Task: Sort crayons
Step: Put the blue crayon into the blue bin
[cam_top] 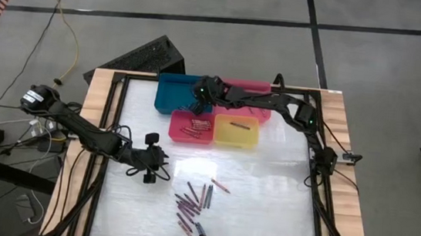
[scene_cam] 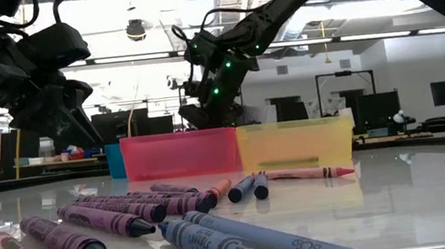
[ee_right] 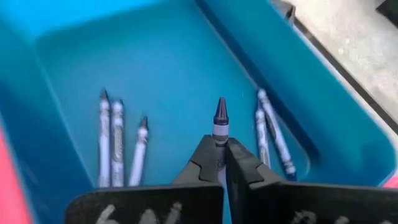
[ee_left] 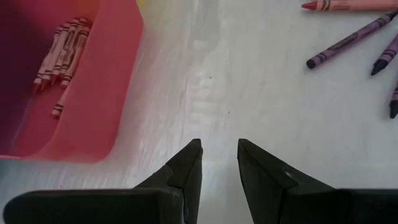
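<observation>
My right gripper (cam_top: 200, 94) is over the blue tray (cam_top: 167, 98) at the table's far side, shut on a dark blue crayon (ee_right: 221, 118). Several blue crayons (ee_right: 118, 146) lie on that tray's floor (ee_right: 174, 74). My left gripper (cam_top: 158, 161) is open and empty (ee_left: 219, 149) just above the white table, left of the loose crayons. Those pink, purple and blue crayons (cam_top: 193, 201) lie flat near the table's front and fill the front of the low view (scene_cam: 148, 210). The red tray (ee_left: 106, 93) holds several red crayons (ee_left: 62, 50). My right gripper pinches the dark blue crayon's wrapped body (ee_right: 220, 138) between its two fingers. The crayon lies along the fingers, and its pointed tip (ee_right: 221, 107) sticks out past the fingertips. It is held clear above the blue tray's floor. The rest of the crayon is hidden by the fingers.
A red tray (cam_top: 172, 126) and a yellow tray (cam_top: 235, 140) with one crayon stand side by side in front of the blue tray and a pink tray (cam_top: 256, 87). The table has a raised frame (cam_top: 101, 123). Bare white surface lies between the trays and the loose crayons.
</observation>
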You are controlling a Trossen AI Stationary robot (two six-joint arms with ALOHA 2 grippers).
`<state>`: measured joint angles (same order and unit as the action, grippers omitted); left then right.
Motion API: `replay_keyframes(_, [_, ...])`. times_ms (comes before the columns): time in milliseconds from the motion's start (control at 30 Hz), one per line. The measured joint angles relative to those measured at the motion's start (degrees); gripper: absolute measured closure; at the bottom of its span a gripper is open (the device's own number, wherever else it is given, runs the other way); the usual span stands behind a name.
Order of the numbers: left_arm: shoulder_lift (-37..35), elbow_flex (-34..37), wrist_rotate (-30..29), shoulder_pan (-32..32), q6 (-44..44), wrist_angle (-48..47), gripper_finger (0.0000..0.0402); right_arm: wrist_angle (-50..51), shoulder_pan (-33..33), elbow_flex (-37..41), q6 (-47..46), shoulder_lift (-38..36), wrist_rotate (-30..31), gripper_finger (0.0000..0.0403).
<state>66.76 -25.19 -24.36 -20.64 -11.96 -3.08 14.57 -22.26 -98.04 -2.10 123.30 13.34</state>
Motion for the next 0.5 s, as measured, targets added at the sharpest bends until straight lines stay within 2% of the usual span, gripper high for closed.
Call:
replay_keyframes(267, [0.0,0.0,0.0,0.0,-0.6,0.0,0.0307,1.3,0.0,0.0,0.0,0.8,0.2,0.0387])
replay_keyframes(500, [0.0,0.0,-0.2,0.0,-0.6,0.0,0.0307,2.9,-0.9,0.0,-1.5,0.8,0.2,0.0352])
